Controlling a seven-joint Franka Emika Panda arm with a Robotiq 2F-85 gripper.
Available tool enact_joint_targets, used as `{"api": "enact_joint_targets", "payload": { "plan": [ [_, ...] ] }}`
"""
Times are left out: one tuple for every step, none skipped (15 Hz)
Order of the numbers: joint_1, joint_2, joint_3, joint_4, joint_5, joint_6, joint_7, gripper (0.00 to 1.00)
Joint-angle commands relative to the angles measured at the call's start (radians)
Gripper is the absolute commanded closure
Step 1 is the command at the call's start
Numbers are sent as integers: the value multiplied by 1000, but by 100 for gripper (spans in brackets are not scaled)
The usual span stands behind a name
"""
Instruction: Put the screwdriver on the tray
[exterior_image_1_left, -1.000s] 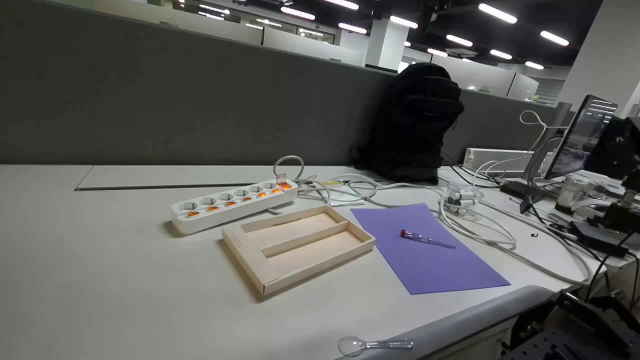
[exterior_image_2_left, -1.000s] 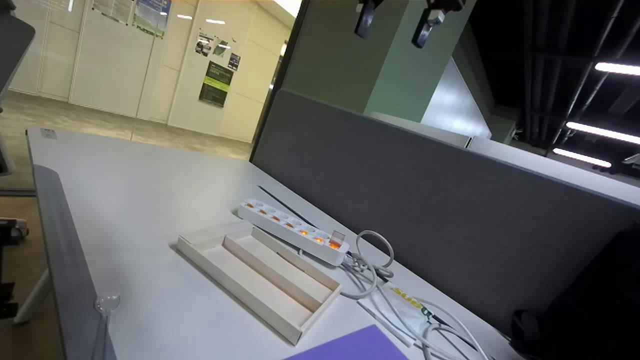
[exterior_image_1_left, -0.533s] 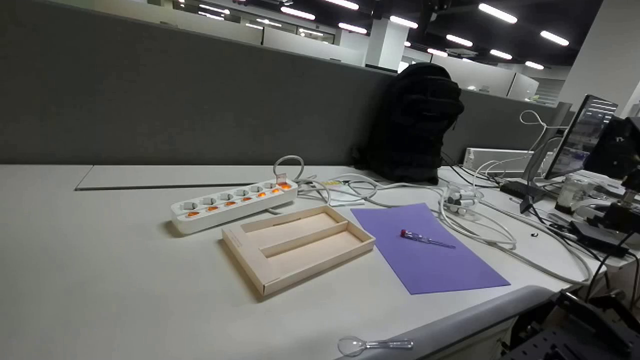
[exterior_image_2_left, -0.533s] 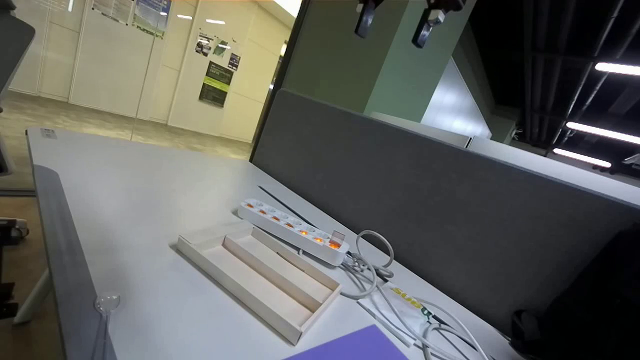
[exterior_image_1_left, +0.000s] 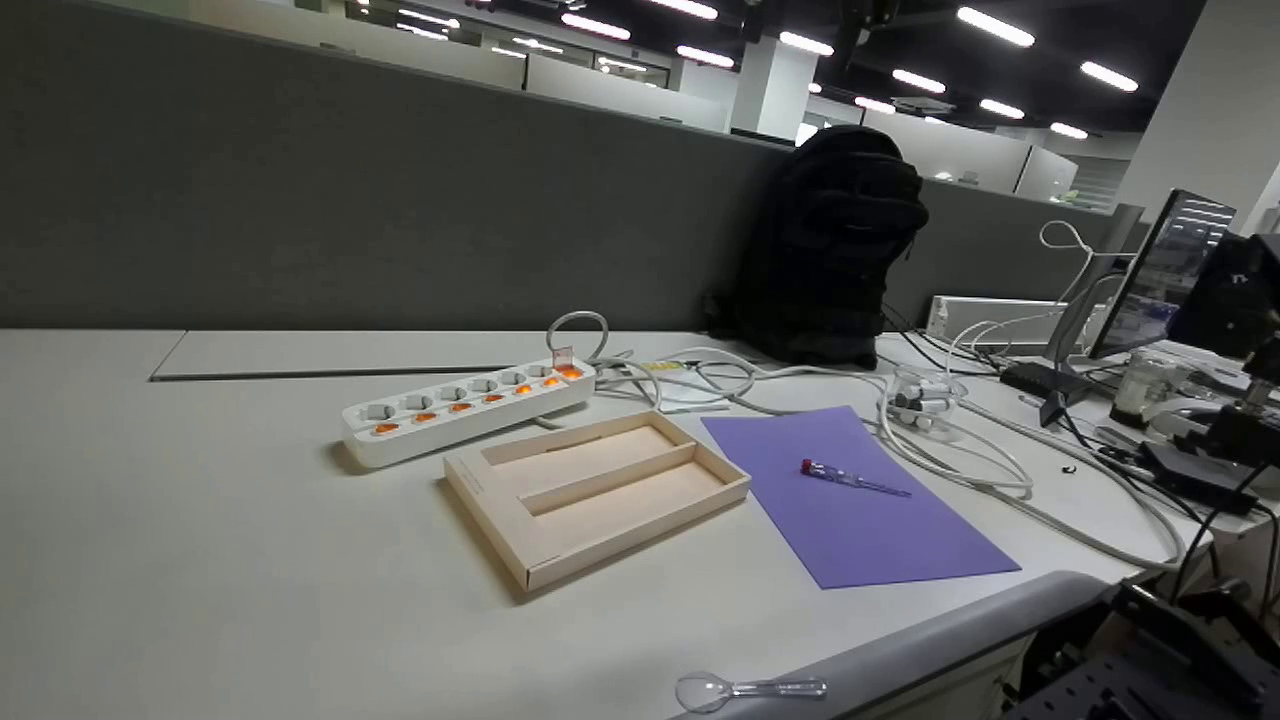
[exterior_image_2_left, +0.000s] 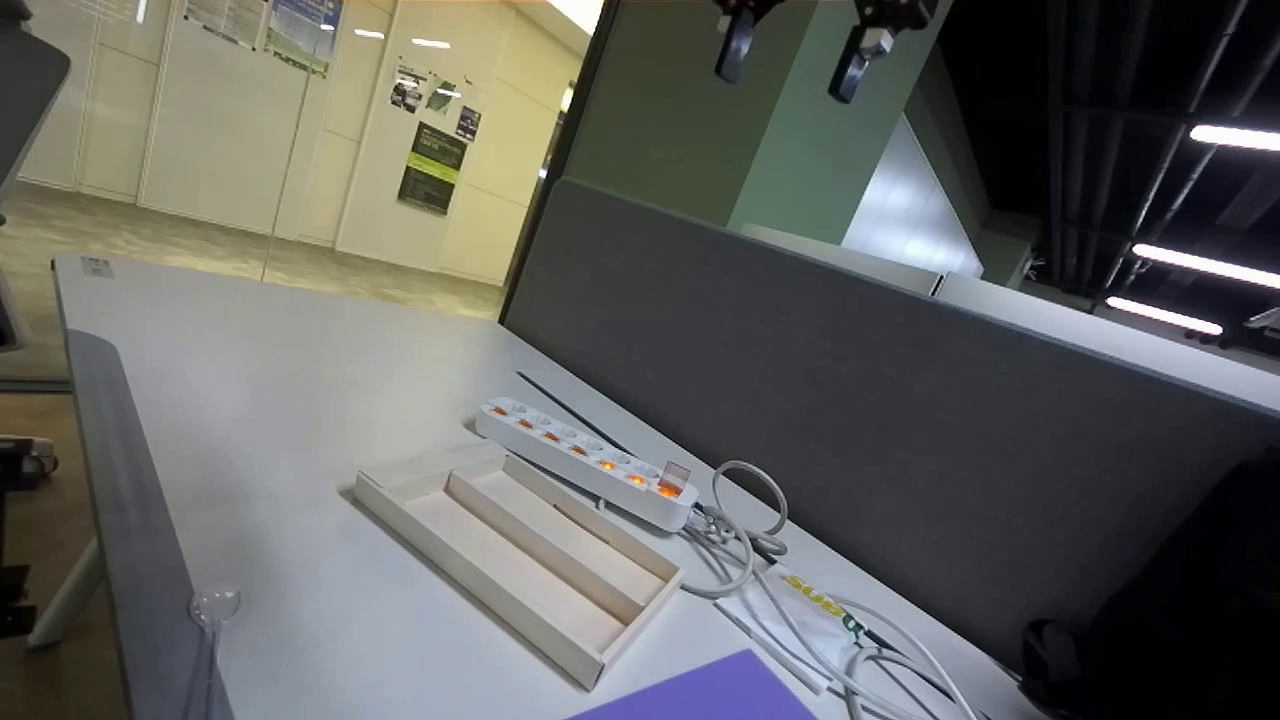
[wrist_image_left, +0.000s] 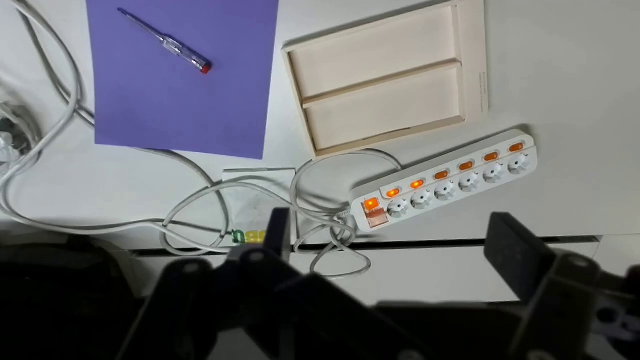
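Cropping the purple sheet (wrist_image_left: 185, 112) under the screwdriver (wrist_image_left: 172, 45), the wrist view shows a blurred end effector (wrist_image_left: 390, 225), fingers apart.

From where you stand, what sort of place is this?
Probably an office: there is a desk, a monitor standing on it, and a grey partition along the back.

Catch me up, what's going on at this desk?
The screwdriver is meant to go on the tray, but nothing is being handled right now: the robot gripper hangs open above the desk, holding nothing. The screwdriver lies on the purple sheet, and the tray sits beside that sheet, with the white power strip close by. So the pick hasn't been made yet.
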Motion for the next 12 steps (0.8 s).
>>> {"api": "enact_joint_targets", "payload": {
  "plan": [
    [-25, 45, -7, -15, -15, 86, 39, 0],
    [-35, 64, -15, -21, -13, 105, 39, 0],
    [-43, 80, -22, -27, -11, 125, 34, 0],
    [-53, 100, -32, -34, -10, 140, 28, 0],
    [-62, 120, -41, -37, -8, 151, 23, 0],
    [-72, 144, -50, -39, -14, 158, 20, 0],
    [-81, 166, -54, -41, -26, 164, 26, 0],
    [-89, 187, -56, -45, -44, 174, 36, 0],
    [-97, 207, -54, -55, -74, 193, 54, 0],
    [-105, 224, -49, -67, -111, 228, 81, 0],
    [-114, 239, -40, -88, -179, 288, 127, 0],
    [-119, 256, -35, -106, -250, 342, 169, 0]
  ]
}}
